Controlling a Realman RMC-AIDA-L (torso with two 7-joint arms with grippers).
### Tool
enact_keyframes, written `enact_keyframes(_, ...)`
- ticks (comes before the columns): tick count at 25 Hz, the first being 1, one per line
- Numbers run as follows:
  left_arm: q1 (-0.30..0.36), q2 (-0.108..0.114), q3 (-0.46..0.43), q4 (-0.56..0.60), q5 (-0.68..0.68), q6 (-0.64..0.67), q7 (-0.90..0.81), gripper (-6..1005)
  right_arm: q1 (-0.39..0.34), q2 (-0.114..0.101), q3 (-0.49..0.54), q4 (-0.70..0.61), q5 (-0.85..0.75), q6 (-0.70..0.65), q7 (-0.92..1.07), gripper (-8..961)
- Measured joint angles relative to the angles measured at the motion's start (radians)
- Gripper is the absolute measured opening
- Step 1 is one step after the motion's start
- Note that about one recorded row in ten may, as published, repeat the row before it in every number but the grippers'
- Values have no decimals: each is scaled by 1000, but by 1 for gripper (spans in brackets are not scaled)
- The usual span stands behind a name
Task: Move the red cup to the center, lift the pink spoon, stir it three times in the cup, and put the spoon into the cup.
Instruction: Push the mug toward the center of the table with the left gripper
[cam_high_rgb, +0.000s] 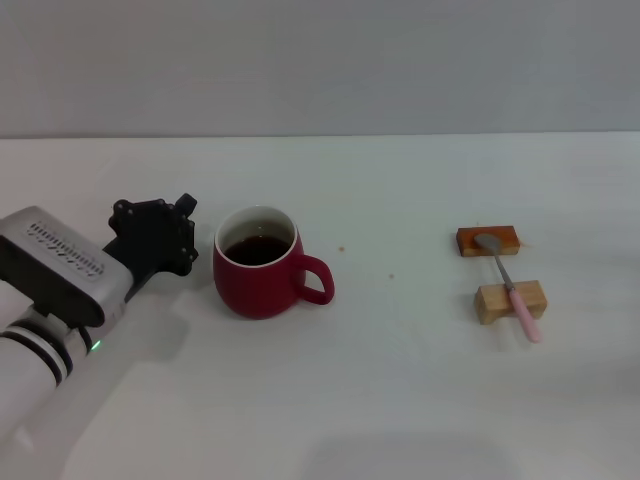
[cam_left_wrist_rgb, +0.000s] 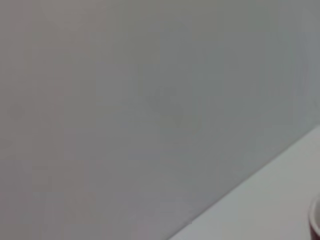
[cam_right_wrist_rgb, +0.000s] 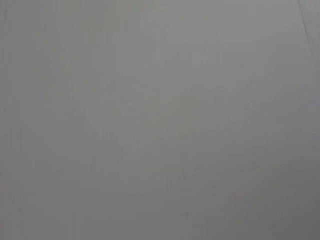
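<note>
On the white worktop (cam_high_rgb: 400, 400), the head view takes in everything at once. At far left the left arm reaches in, its black left gripper (cam_high_rgb: 158, 236) just beside the red cup (cam_high_rgb: 262, 270), on the cup's nine o'clock side. Whether it touches the cup wall cannot be made out, and whether its fingers are apart or together cannot be told either, since the dark gripper body hides them.

The red cup stands upright left of the worktop's middle, its white inside holding a dark liquid and its loop handle pointing toward three o'clock.

Well apart from it, toward the right, lie two small wooden blocks: a reddish-brown block (cam_high_rgb: 488, 240) farther back and a pale block (cam_high_rgb: 511, 301) nearer the robot. The pink spoon (cam_high_rgb: 510, 285) bridges them, its grey metal bowl on the reddish-brown block at about eleven o'clock and its pink handle crossing the pale block, pointing toward five o'clock.

The left wrist view shows mostly a plain grey wall, a wedge of worktop, and only a sliver of the cup's rim (cam_left_wrist_rgb: 316, 222) at the frame's edge.

The right wrist view shows nothing but a flat grey surface; the right gripper appears in no view.
</note>
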Motion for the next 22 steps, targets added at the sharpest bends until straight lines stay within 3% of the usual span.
enact_keyframes(22, 7, -1, 185, -34, 2, 27, 1, 80, -3, -3, -2, 2, 1, 5, 0, 643)
